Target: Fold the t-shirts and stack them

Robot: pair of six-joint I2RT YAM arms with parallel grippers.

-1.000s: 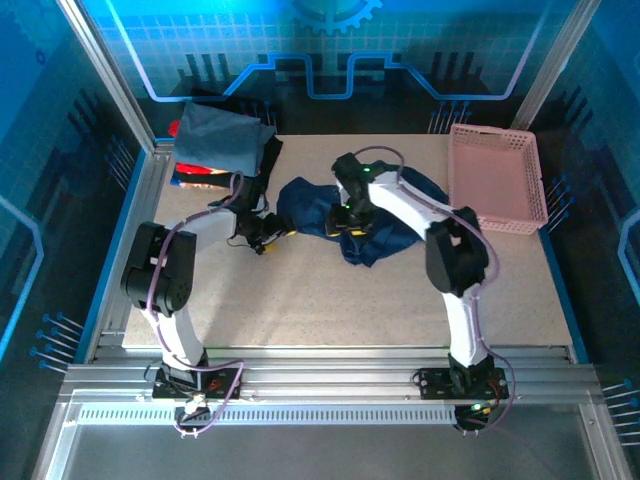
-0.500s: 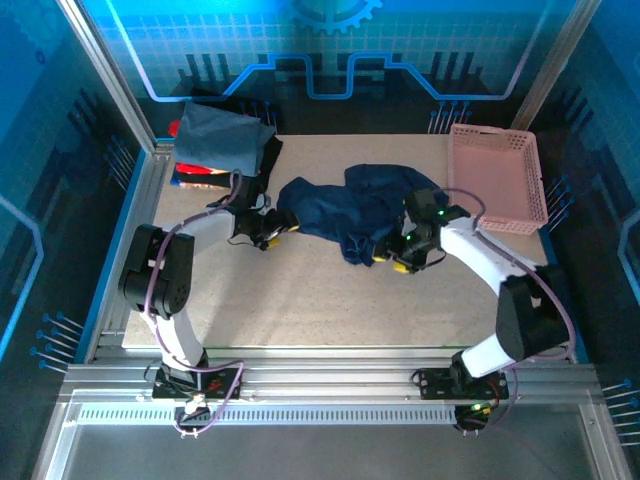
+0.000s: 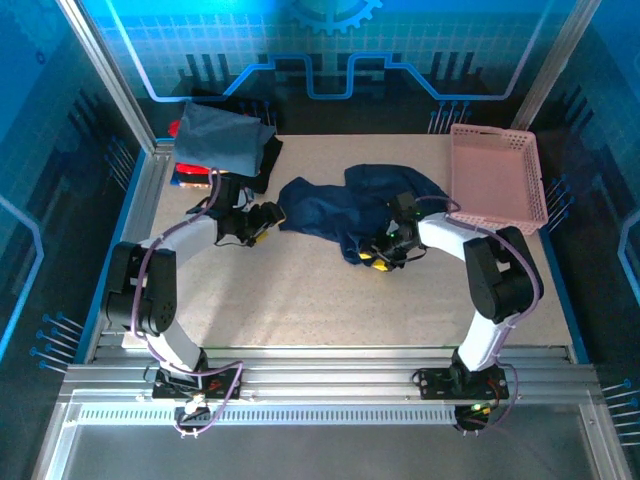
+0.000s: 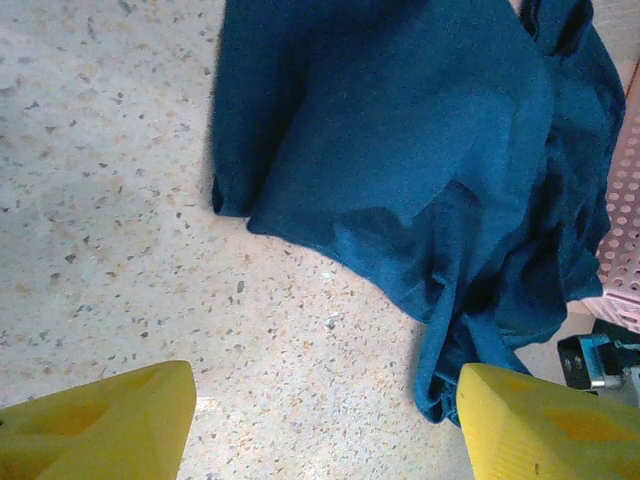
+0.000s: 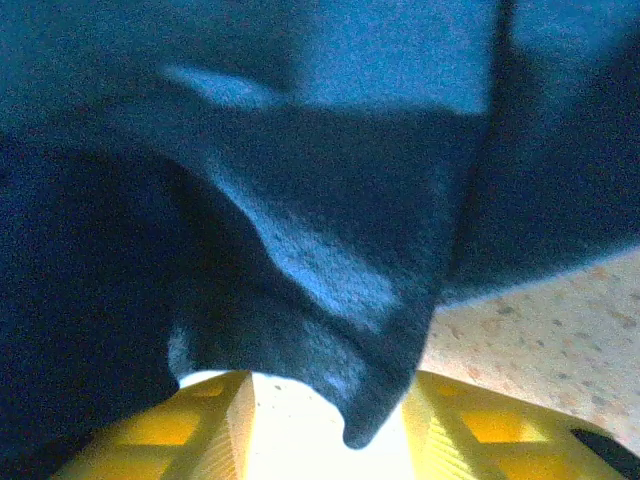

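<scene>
The crumpled navy t-shirt [image 3: 335, 205] lies mid-table between the folded shirts [image 3: 215, 135] at the far-left corner and the pink basket [image 3: 497, 178], with the left gripper [image 4: 325, 385] spread wide over bare table [image 3: 300, 300] beside it and the right gripper [image 5: 328, 390] parted around a hanging fold of it.

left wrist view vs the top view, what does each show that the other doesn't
Left wrist: the left gripper open over bare table, and the navy shirt with its rumpled folds up close.
Top: the folded stack at the far left corner, the shirt's whole outline, and the full rim of the pink basket.
Both: the navy shirt, part of the basket, the table.
</scene>
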